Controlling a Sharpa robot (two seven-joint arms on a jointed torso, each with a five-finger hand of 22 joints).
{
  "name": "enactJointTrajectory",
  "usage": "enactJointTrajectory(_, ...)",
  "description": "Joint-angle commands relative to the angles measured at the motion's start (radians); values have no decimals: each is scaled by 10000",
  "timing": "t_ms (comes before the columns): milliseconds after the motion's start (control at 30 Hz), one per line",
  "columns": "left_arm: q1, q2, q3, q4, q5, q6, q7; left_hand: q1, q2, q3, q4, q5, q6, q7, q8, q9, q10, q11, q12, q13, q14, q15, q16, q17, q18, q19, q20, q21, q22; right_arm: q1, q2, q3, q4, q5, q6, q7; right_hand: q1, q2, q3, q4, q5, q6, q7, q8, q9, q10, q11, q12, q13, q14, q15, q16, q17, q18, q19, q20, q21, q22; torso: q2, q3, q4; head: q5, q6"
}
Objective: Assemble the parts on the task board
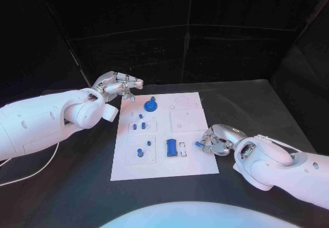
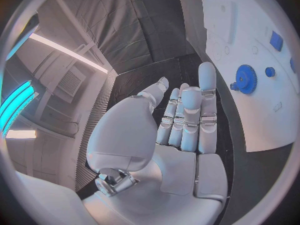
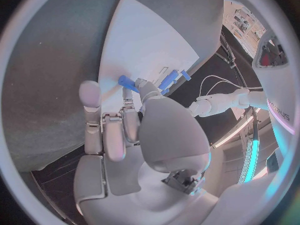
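Note:
The white task board (image 1: 195, 164) lies in the middle of the black table. On it are a blue gear (image 1: 151, 104), a long blue block (image 1: 170, 147) and several small blue pegs (image 1: 140, 126). My right hand (image 1: 218, 140) hovers at the board's right edge and pinches a small blue part (image 1: 198, 143) between thumb and finger; the right wrist view shows that part (image 3: 127, 81) at the fingertips (image 3: 139, 85). My left hand (image 1: 120, 85) is raised past the board's far left corner, fingers stretched out and holding nothing. The gear (image 2: 245, 79) sits beyond it in the left wrist view.
An empty marked slot lies beside the long blue block. Round recesses (image 1: 184, 100) mark the board's far right part. Black table surface (image 1: 254, 109) surrounds the board, and dark curtains close off the back. A white cable (image 1: 27, 175) trails at the left.

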Motion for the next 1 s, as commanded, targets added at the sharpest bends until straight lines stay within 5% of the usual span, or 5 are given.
enactJointTrajectory(33,11,16,0,-8,26,111,26,38,59,-38,33,-26,-70,-34,40,-8,-55,-14,24,17,-44,4,-1,-14,200,65,35,-61,-12,16,88,6,69,1109,-699,399,-367,-226,771,-283,-12,120,-66,30,350,109,12,-8,229,798,-42,39,1521,-60,41,-24,38,24,3,0,-5,47,-6)
enactJointTrajectory(600,11,20,-9,26,26,129,1,38,59,-38,33,-26,-70,-34,40,-8,-55,-14,24,17,-44,4,-1,-14,200,65,35,-61,-12,20,958,10,-242,2069,-306,403,-1130,-653,1493,111,212,190,-85,65,560,181,-3,46,302,813,-41,70,1589,-71,87,-25,81,116,2,-21,-18,108,-85)
enactJointTrajectory(1000,14,0,-10,58,26,158,-33,55,60,-37,27,-26,-78,-34,42,-9,-66,-15,33,18,-45,3,2,-15,200,69,35,-67,-18,20,1307,10,-479,2096,172,105,-1373,-717,1534,282,248,401,-188,201,693,216,-79,71,333,819,-94,81,1615,-71,111,-58,95,159,-1,-8,-18,152,-111)
